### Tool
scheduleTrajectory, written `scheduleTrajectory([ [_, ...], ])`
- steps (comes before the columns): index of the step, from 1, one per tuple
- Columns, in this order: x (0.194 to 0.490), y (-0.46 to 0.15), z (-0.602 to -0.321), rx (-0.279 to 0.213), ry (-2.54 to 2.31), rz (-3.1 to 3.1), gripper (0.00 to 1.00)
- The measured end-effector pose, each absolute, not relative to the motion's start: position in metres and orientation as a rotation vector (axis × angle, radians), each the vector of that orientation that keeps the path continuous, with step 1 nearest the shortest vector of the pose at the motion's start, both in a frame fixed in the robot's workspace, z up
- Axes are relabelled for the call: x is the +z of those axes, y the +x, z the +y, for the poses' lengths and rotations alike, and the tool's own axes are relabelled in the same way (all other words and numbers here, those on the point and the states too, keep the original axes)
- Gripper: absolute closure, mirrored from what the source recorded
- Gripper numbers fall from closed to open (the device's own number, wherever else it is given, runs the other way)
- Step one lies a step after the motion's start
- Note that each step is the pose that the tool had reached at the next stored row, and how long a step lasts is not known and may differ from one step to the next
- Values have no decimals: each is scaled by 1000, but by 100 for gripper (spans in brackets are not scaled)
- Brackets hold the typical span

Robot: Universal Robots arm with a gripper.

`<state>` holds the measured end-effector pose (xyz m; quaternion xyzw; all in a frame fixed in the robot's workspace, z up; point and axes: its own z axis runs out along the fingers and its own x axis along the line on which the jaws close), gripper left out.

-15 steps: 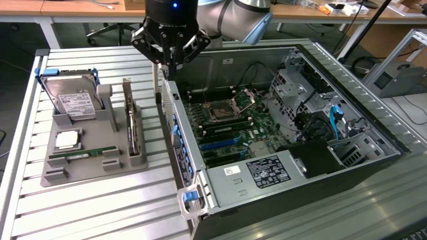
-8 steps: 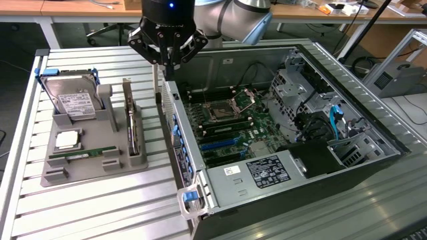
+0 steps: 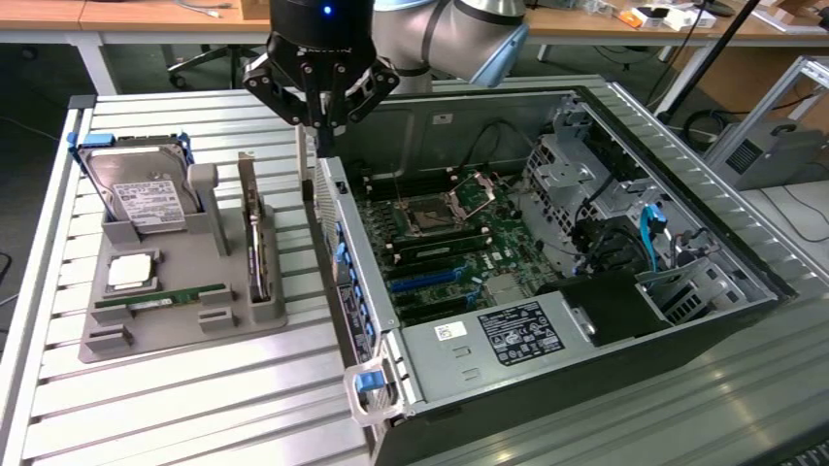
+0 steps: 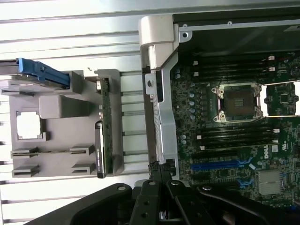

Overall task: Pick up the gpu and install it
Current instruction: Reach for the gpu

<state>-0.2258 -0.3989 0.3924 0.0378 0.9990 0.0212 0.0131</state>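
Observation:
The gpu [image 3: 256, 243] is a thin dark card with a silvery edge. It stands edge-on in a slot of the grey holder [image 3: 182, 335] on the exterior view's left. In the wrist view the gpu [image 4: 104, 126] rests in the same holder [image 4: 61, 105]. My gripper [image 3: 324, 122] hangs above the far end of the left wall of the open computer case [image 3: 369, 320], to the right of the gpu and apart from it. Its black fingers are shut with nothing between them. In the wrist view the gripper [image 4: 159, 177] sits over the case's metal rim [image 4: 161, 93].
The holder also carries a silver hard drive [image 3: 146, 201] in a blue frame, a square processor chip [image 3: 132, 272] and a green memory stick [image 3: 162, 298]. Inside the case lie the motherboard [image 3: 447, 228], blue expansion slots [image 4: 220, 165], a CPU socket [image 4: 236, 101] and drive cages [image 3: 583, 165].

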Motion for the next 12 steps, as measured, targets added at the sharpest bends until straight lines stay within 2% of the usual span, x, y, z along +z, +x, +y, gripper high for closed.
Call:
scheduleTrajectory([
  [12, 392, -230, -399, 66, 118, 3113, 89],
])
